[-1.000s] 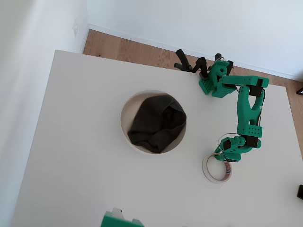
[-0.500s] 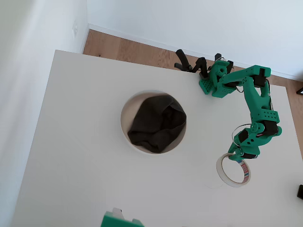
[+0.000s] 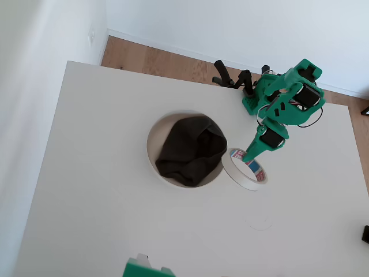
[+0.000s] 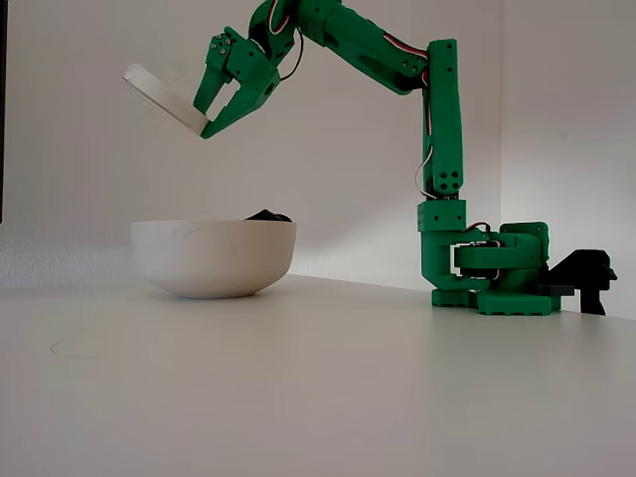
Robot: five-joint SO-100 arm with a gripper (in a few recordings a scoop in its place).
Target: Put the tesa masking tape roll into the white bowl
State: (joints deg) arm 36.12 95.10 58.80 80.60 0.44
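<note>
- Sitting on the white table (image 3: 104, 190), the white bowl (image 4: 214, 258) held a crumpled dark cloth (image 3: 190, 151) that filled most of its cream inside; in the fixed view only a small dark peak of it (image 4: 268, 215) rose above the rim.
- Nothing else could be seen in the bowl (image 3: 154, 167).
- The tesa masking tape roll (image 3: 244, 169) was in the air, pinched by its edge in the green gripper (image 4: 206, 123), whose fingers were closed on the ring's wall.
- In the fixed view the roll (image 4: 164, 96) hung tilted, high above the bowl's rim and clear of it.
- From overhead the roll sat just beside the bowl's right edge, its ring slightly overlapping the rim line.
- Red and blue print showed on the roll's inner core, on the side nearest the gripper (image 3: 251, 157); the letters were too small to read.
- The green arm (image 4: 439, 149) rose from its base (image 4: 497, 273) at the table's far edge and bent over toward the bowl.
</note>
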